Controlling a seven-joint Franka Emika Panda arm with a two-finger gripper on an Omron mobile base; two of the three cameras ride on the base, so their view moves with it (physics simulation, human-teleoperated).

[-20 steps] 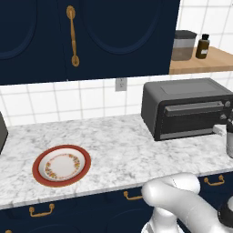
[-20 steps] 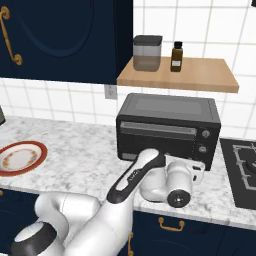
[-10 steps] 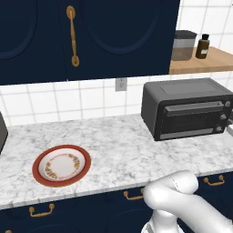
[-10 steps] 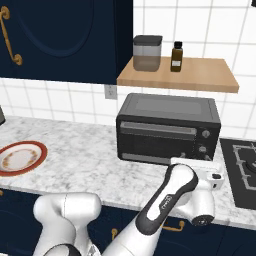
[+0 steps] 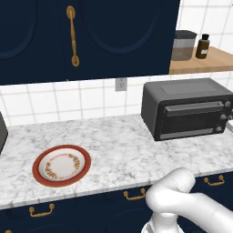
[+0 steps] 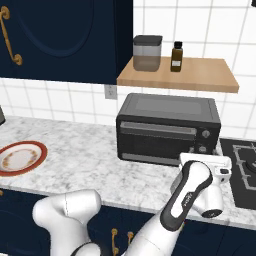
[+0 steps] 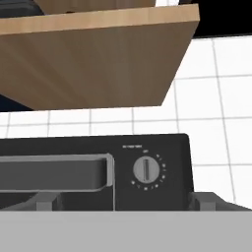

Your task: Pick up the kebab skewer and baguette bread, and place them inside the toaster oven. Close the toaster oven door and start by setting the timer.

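Observation:
The dark grey toaster oven [image 6: 167,107] stands on the marble counter with its door [image 6: 155,138] shut. In the hand view the door's bar handle [image 7: 54,172] runs along the left and a round timer knob [image 7: 146,170] sits on the control panel straight ahead. My gripper [image 7: 125,202] is open, with its fingertips [image 7: 47,201] spread wide at the bottom, close in front of the knob panel. From the right base view the gripper [image 6: 202,156] is at the oven's right front corner, by the knobs [image 6: 204,134]. The kebab skewer and the baguette bread are hidden.
A red-rimmed plate [image 5: 61,164] lies bare on the counter to the left. Above the oven a wooden shelf [image 6: 177,75] holds a grey canister [image 6: 147,52] and a brown bottle [image 6: 176,56]. A black stovetop [image 6: 240,172] lies to the right of the oven.
The arm has swung right along the counter front, then lifted the hand up to the oven's right side by the knobs. The oven and plate have not moved.

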